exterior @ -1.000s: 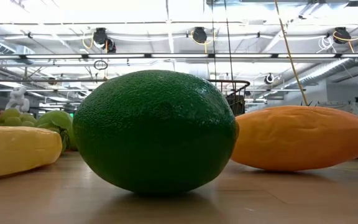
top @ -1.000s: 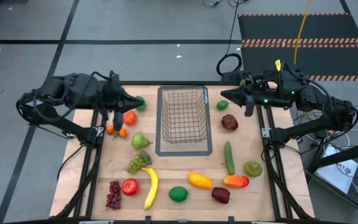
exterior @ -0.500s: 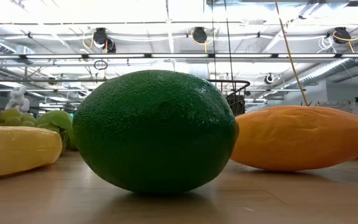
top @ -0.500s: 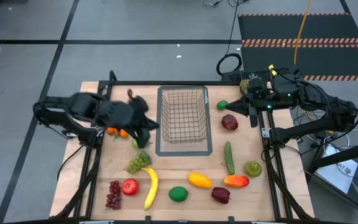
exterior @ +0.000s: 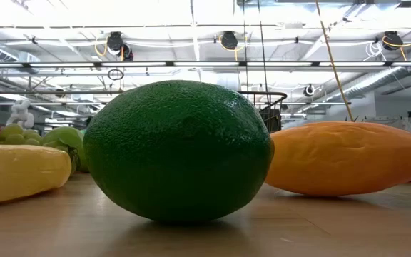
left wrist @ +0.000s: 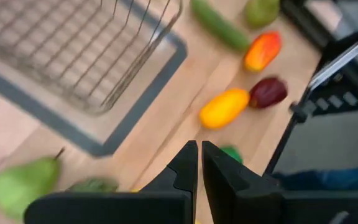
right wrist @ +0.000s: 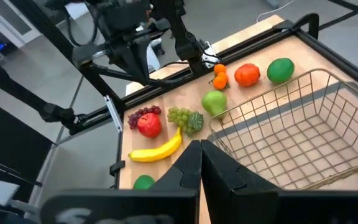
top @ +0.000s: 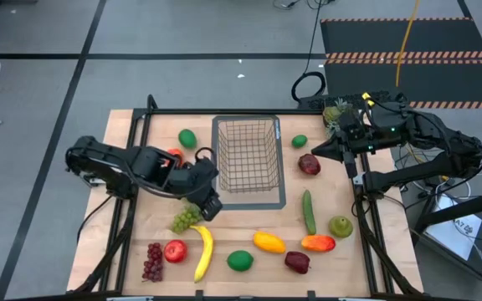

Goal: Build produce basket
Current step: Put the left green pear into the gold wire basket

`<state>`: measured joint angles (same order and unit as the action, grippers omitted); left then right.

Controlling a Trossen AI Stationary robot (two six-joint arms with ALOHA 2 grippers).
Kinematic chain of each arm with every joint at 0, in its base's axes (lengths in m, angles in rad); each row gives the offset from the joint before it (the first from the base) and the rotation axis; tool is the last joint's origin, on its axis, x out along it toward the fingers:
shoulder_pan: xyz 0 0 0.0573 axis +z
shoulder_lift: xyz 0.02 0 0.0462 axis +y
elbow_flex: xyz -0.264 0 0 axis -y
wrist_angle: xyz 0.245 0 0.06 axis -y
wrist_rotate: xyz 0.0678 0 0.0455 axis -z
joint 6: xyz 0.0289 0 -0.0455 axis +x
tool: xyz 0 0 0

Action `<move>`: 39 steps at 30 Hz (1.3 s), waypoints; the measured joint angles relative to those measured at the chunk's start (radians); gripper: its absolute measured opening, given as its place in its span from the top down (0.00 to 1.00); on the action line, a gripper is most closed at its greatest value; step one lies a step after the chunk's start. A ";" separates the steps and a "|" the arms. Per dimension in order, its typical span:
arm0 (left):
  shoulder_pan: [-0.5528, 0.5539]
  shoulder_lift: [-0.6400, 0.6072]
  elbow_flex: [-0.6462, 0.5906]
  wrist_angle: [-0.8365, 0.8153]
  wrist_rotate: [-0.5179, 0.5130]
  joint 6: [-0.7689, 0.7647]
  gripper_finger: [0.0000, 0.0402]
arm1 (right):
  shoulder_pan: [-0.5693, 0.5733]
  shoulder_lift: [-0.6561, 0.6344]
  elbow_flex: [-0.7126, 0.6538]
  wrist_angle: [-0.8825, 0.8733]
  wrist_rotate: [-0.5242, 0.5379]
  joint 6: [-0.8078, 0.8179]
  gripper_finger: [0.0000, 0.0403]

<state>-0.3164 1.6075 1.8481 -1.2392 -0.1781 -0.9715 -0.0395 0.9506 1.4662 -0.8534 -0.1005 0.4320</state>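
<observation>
Left tool point(top: 210, 206) closed, empty, hovers above green grapes point(top: 186, 219) beside basket point(top: 248, 160). Right tool point(top: 315, 148) closed, empty, near desk's point(top: 233, 238) right edge.

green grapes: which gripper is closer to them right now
Left. The left gripper sits just beside the green grapes, by the basket's near left corner. The right gripper is across the basket, near the dark red apple.

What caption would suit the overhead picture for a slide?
Empty wire basket mid-table, toy fruit scattered around it; left gripper shut above the green grapes, right gripper shut beside a dark red apple.
</observation>
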 joint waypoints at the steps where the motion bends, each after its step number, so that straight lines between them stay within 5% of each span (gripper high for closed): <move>1: 0.000 0.003 0.000 -0.028 0.012 0.001 0.94 | 0.000 0.002 0.000 0.004 0.002 -0.007 1.00; 8: 0.005 0.004 0.000 -0.195 0.047 0.068 0.94 | 0.000 0.018 0.000 0.011 0.078 0.004 1.00; 15: 0.046 0.011 -0.011 -0.131 0.070 0.253 0.94 | 0.000 0.037 0.000 -0.022 0.074 0.059 1.00; 25: 0.078 -0.005 -0.185 -0.201 0.079 0.508 0.90 | 0.002 0.047 0.000 0.076 0.106 0.363 1.00; 34: 0.008 -0.061 -0.342 -0.147 0.286 0.437 0.70 | 0.059 0.084 0.000 0.192 0.218 0.431 1.00; 39: -0.022 -0.058 -0.430 -0.136 0.298 0.333 0.64 | 0.097 0.118 0.000 0.194 0.282 0.429 1.00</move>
<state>-0.3387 1.5497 1.4184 -1.3755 0.1200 -0.6389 0.0579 1.0688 1.4658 -0.6590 0.1810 0.8608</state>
